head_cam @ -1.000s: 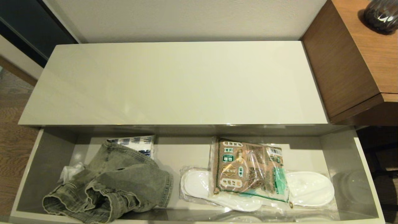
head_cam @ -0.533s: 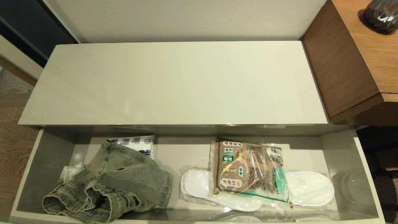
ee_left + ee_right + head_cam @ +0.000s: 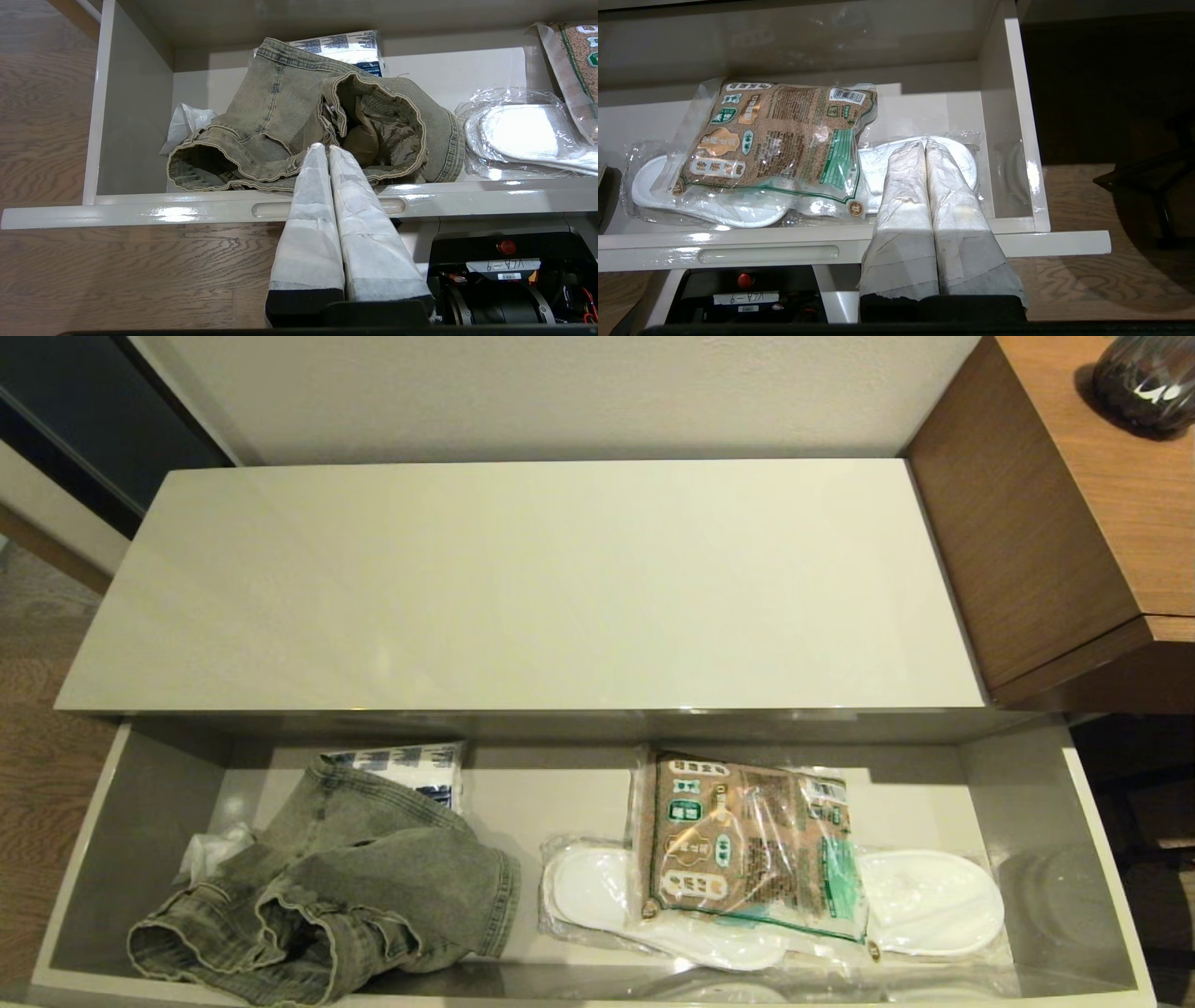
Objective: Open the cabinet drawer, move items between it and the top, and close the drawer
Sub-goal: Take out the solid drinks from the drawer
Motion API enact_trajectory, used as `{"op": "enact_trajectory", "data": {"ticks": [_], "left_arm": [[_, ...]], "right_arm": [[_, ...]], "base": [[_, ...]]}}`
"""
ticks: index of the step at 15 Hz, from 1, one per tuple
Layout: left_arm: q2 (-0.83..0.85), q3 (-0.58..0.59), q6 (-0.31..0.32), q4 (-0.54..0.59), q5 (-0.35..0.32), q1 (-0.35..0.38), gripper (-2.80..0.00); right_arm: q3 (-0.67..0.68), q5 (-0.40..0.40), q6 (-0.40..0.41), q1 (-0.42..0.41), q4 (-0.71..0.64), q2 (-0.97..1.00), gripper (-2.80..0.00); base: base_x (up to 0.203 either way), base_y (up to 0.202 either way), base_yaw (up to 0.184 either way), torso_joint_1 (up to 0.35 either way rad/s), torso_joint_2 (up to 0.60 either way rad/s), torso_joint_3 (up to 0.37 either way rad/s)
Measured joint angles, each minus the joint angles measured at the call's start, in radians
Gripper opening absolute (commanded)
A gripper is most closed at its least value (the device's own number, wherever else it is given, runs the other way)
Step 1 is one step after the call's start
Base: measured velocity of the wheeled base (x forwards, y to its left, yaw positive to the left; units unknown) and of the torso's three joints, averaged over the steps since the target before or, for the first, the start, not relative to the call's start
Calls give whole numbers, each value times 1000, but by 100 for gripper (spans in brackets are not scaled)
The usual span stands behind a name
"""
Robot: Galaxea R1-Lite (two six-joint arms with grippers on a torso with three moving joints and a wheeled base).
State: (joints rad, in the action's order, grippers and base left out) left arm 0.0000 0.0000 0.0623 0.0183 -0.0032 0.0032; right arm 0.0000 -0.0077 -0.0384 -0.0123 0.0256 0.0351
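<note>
The cabinet drawer [image 3: 140,821] stands pulled out below the glossy cream top [image 3: 523,588], which carries nothing. A grey-green denim garment [image 3: 327,896] [image 3: 299,121] lies crumpled in the drawer's left half. The clear bag of brown granules [image 3: 747,845] [image 3: 780,140] rests on the wrapped slippers in the right half. My left gripper [image 3: 324,147] is shut and empty, just in front of the drawer face, near the garment. My right gripper [image 3: 924,142] is shut and empty, in front of the drawer's right end. Neither gripper shows in the head view.
White slippers in clear plastic [image 3: 924,901] [image 3: 714,205] lie under the bag. A blue-and-white packet [image 3: 411,770] and crumpled white plastic [image 3: 210,854] sit behind the garment. A wooden unit [image 3: 1055,523] adjoins the cabinet on the right. Wood floor [image 3: 46,116] lies left of the drawer.
</note>
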Motion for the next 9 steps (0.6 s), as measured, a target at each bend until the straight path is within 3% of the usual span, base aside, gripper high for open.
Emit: {"op": "enact_trajectory", "data": {"ticks": [7,9], "left_arm": [[0,0,0,0,0,0,-280],[0,0,0,0,0,-1,-280]], "right_arm": [[-11,1,45,0,-34,-4,-280],[-88,4,51,0,-82,-5,-280]], "base": [[0,0,0,0,0,0],[0,0,0,0,0,0]]}}
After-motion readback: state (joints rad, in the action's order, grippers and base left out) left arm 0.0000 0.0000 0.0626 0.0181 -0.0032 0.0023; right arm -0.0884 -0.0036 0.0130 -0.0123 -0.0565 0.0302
